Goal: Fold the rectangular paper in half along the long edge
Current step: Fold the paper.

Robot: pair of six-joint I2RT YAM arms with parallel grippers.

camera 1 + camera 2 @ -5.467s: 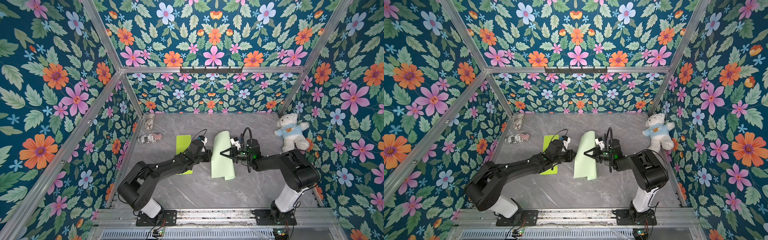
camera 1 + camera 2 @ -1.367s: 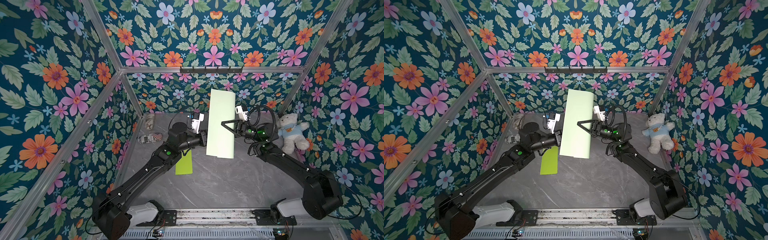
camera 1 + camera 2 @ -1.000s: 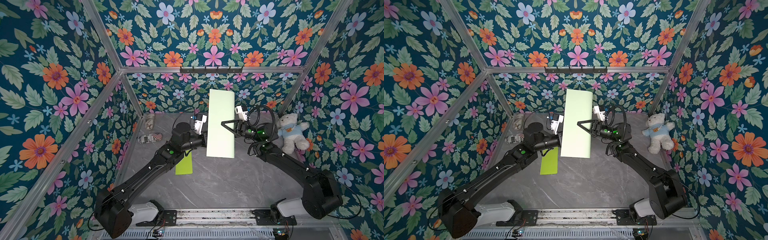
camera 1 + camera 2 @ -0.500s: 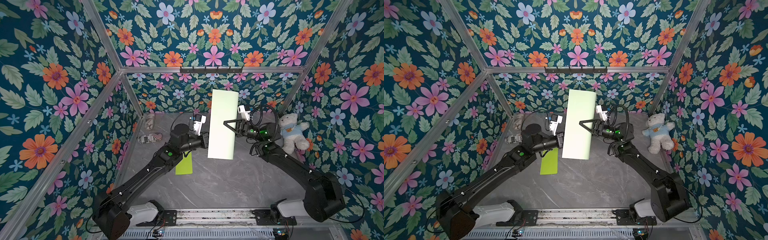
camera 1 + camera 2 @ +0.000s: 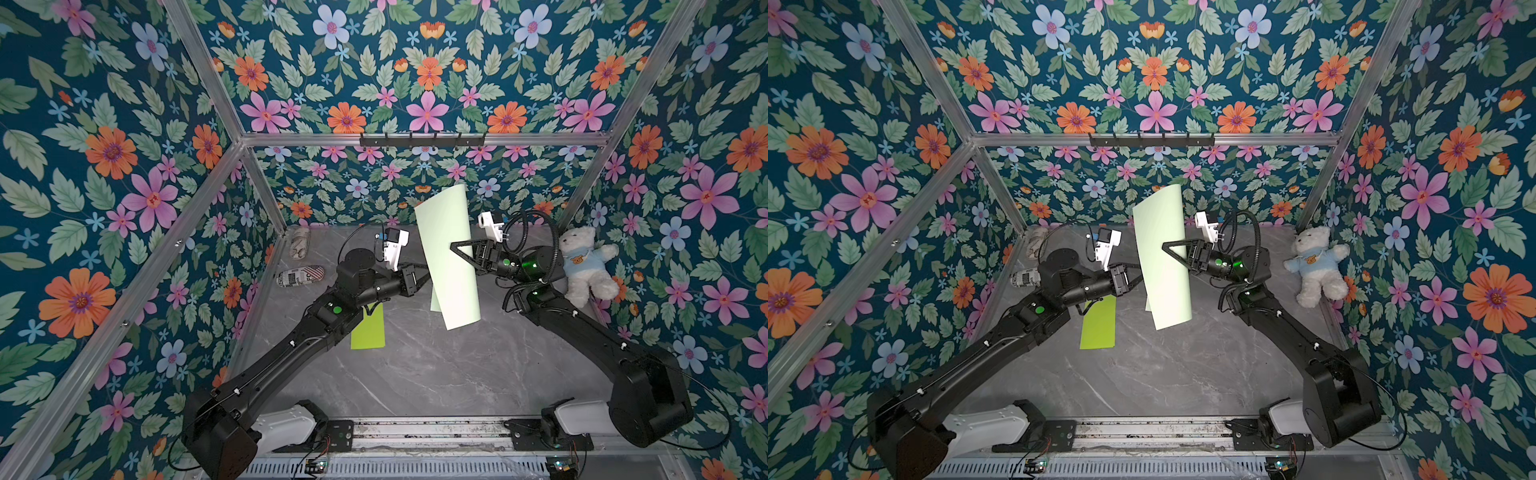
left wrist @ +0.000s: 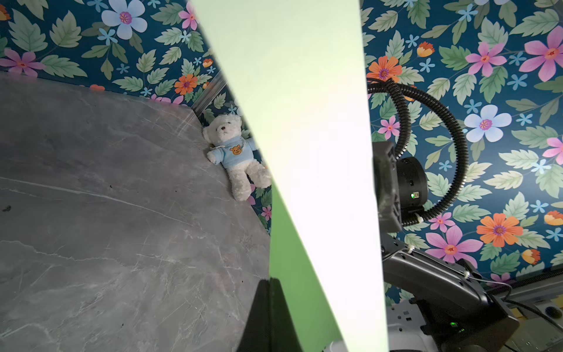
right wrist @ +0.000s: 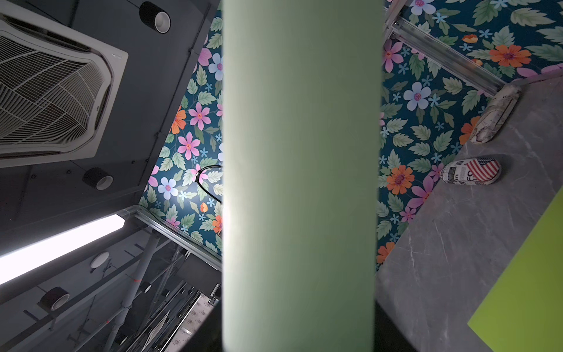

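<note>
While the pale green rectangular paper sheet [image 5: 449, 257] is hanging in the air above the grey marble-patterned tabletop [image 5: 415, 374], both arms are reaching toward it from opposite sides. In both top views the sheet is standing nearly on end and leaning slightly, with a second layer peeking out behind its lower left edge. The left gripper [image 5: 424, 277] is meeting the sheet's left edge about halfway down, jaws pressed together and pinching it. The right gripper [image 5: 455, 249] is touching the opposite edge at a similar height. One triangular finger is overlapping the front face, but the jaws are spread partway open, not clamping. A lime-green paper strip [image 5: 368, 332] is lying flat on the tabletop beneath the left arm. A white teddy bear in a blue shirt [image 5: 586, 266] is sitting by the right wall.
</note>
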